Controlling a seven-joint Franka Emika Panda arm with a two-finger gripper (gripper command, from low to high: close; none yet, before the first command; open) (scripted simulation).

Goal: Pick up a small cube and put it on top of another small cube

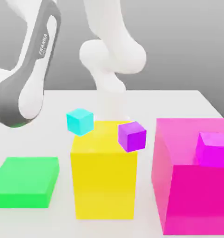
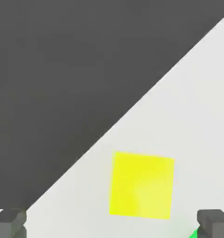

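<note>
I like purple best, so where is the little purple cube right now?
In the exterior view the little purple cube sits near the middle, at the big yellow block's upper corner on the exterior view's right, with the big pink block on its other side.

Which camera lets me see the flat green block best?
The exterior view: the green block lies whole on the table, beside the big yellow block. The hand view catches just a green sliver, probably its corner.

In the hand view, a small yellow cube sits alone on bare white table, open on every side. In the exterior view, a large yellow block, magenta block and flat green slab crowd the lower frame, narrow gaps between.
</note>
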